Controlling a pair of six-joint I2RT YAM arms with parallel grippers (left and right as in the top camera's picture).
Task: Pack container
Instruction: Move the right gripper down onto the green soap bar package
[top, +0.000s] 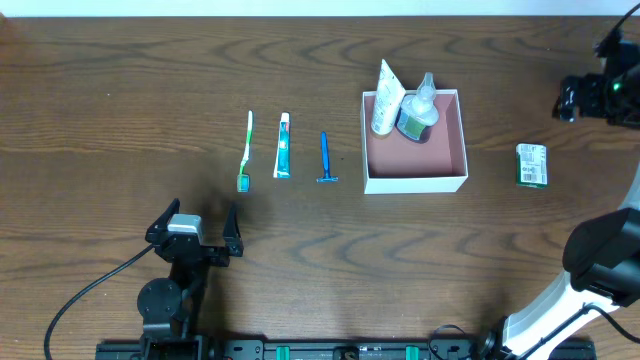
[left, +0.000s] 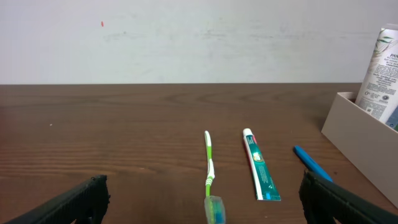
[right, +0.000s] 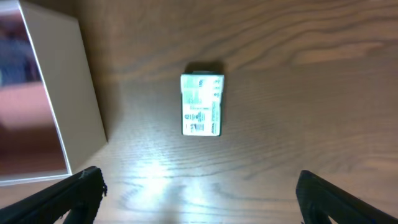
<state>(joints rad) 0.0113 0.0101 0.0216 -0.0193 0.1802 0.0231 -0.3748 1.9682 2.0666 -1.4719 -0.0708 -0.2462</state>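
The container (top: 416, 183), a shallow square box with white walls and a pink inside, holds a white tube (top: 386, 100) and a clear bottle (top: 418, 108). Left of it lie a blue razor (top: 325, 157), a toothpaste tube (top: 284, 145) and a green toothbrush (top: 245, 150). A small green-and-white box (top: 531, 165) lies to its right. My left gripper (top: 196, 225) is open and empty, just in front of the toothbrush (left: 209, 165). My right gripper (top: 572, 98) is open and empty, above the small box (right: 201, 104), with the container wall (right: 68, 93) at its left.
The left wrist view shows the toothpaste (left: 260, 165), the razor (left: 311, 163) and the container's near wall (left: 364, 137) on the right. A black cable (top: 80, 295) runs by the left arm's base. The right arm's base (top: 590, 270) stands at the front right.
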